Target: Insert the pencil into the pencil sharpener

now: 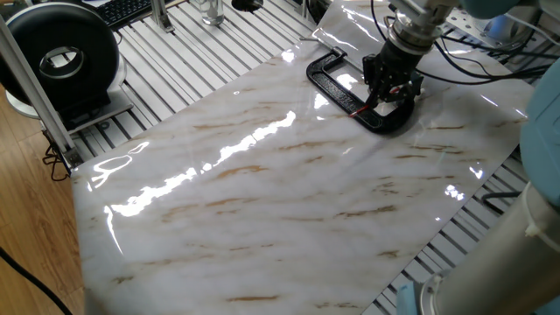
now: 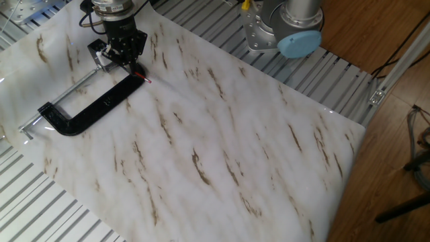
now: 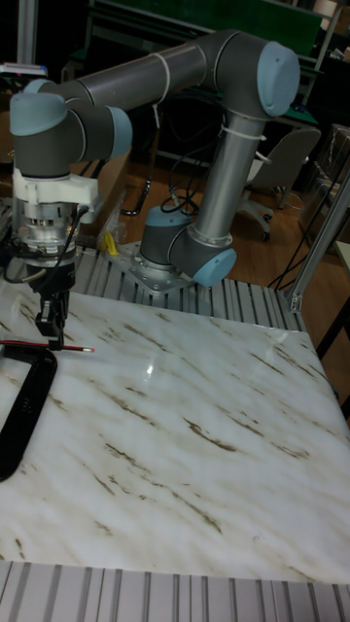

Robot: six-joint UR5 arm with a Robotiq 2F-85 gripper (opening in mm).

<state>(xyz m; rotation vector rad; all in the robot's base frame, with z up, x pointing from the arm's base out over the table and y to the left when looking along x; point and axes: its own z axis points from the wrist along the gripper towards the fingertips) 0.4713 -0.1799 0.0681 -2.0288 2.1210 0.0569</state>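
Now my claw [image 3: 51,328] hangs low over the far corner of the marble counter [image 2: 222,148], pinching the pencil [image 3: 44,346] near its middle. The pencil lies level, its long axis running sideways across my fingers, red tip poking out past the black C-clamp [image 2: 87,107]. I cannot make out the pencil sharpener clearly; I judge it sits hidden beneath my claw, at the pencil's far end.
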